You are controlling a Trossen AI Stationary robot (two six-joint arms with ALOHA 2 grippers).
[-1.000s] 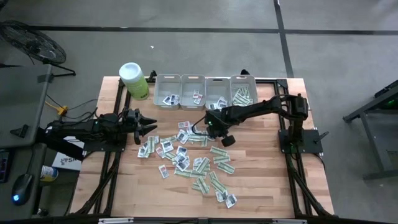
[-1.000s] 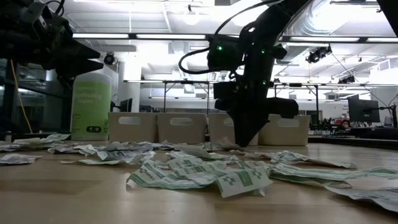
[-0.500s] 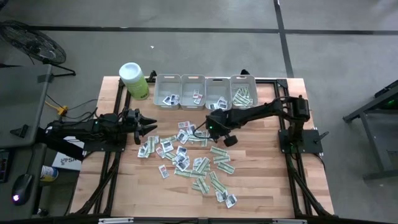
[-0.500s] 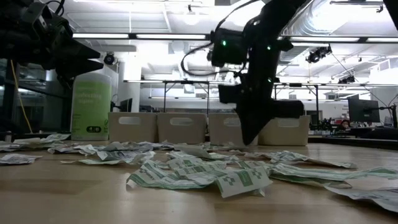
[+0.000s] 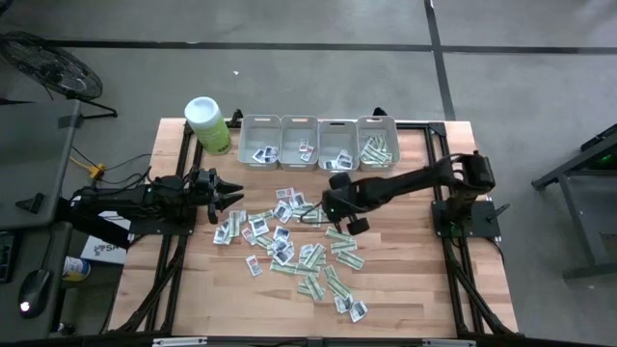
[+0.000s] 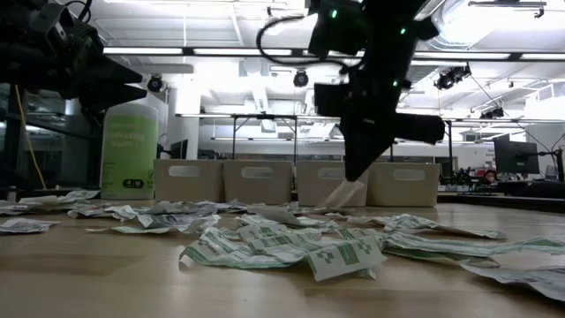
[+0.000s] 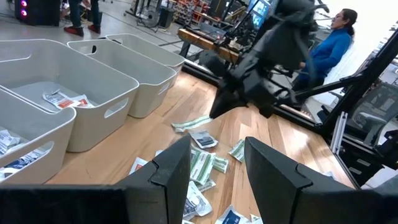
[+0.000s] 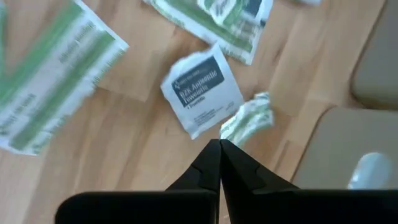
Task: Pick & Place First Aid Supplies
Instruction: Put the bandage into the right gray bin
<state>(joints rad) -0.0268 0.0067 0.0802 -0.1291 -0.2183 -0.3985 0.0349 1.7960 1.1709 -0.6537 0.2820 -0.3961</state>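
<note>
Nearest the table's front edge, the first aid supplies [image 5: 299, 246] lie scattered across the wooden table [image 5: 405, 289], short of the grey bins [image 5: 318, 142]. Above the pile's bin-side edge the right gripper [image 8: 219, 147] hangs pinched fully together, holding a thin packet. Away from the pile on the canister's [image 5: 207, 123] side, the left gripper [image 5: 235, 198] waits, fingers spread, empty.

Bright overhead lights, backlit arms, blurred packets
</note>
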